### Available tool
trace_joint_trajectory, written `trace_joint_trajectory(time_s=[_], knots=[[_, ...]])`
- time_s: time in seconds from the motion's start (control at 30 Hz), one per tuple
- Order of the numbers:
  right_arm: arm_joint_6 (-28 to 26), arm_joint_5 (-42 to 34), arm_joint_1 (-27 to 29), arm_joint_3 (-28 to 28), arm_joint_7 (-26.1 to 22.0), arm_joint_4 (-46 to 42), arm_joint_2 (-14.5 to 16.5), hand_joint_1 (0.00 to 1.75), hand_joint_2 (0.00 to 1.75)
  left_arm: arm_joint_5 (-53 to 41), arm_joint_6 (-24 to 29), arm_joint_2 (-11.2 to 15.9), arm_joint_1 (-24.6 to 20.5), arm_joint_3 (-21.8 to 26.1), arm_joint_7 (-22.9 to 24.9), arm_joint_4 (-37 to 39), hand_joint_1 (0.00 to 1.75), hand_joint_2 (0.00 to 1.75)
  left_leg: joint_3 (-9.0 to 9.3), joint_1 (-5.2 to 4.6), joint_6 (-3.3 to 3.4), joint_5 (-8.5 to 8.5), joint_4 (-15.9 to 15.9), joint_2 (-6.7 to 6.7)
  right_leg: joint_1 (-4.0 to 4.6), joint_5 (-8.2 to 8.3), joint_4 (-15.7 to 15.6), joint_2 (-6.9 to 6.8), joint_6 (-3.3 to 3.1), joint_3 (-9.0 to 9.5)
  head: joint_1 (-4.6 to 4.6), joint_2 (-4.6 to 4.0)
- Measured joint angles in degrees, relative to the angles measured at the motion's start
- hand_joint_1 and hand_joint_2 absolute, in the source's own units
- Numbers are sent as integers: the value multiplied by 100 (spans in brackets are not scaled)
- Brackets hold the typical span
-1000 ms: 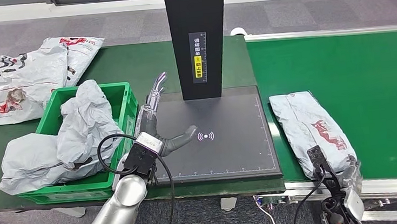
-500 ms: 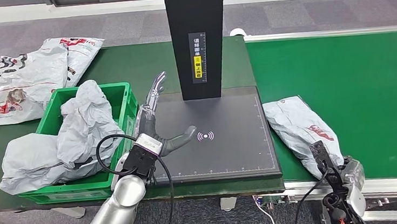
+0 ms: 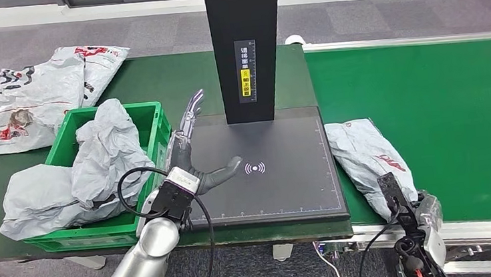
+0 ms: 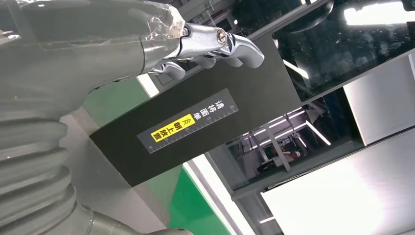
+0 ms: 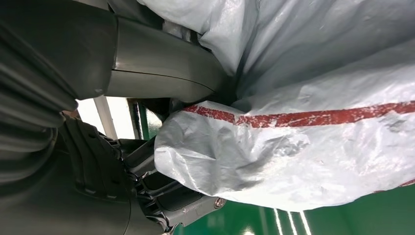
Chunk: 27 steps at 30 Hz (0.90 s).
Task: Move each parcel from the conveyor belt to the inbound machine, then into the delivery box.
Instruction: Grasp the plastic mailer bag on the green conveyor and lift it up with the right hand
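A grey parcel [image 3: 367, 156] with red print lies at the left edge of the green conveyor belt [image 3: 439, 88], its left side reaching the inbound machine's black plate [image 3: 287, 188]. My right hand [image 3: 420, 213] grips the parcel's near end. In the right wrist view the thumb and fingers of that hand [image 5: 161, 73] close around the crumpled parcel [image 5: 303, 122]. My left hand [image 3: 194, 158] is open, held over the plate's left part beside the green delivery box [image 3: 148, 118]. In the left wrist view the left hand [image 4: 147, 44] faces the machine's black column [image 4: 195, 122].
The machine's column [image 3: 245, 45] stands at the back of the plate. Crumpled grey parcels [image 3: 106, 150] fill the box, and one [image 3: 33, 197] hangs over its left side. More parcels [image 3: 37, 89] are piled on the dark green table [image 3: 163, 75] at the far left.
The parcel has slid left along the belt and turned, so its left side now reaches the plate's edge. My right hand moved with it. My left hand has stayed put.
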Motion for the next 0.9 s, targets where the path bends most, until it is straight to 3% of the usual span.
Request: trace_joint_trajectory(time_s=[0.9], knots=[[2,-5,-10,0,9,-20,27,175,175,0,0,7,5,0,0,-3,0,175,-2,0,2,2,0,-9,0,-1,0,-8,1,1,0,1]])
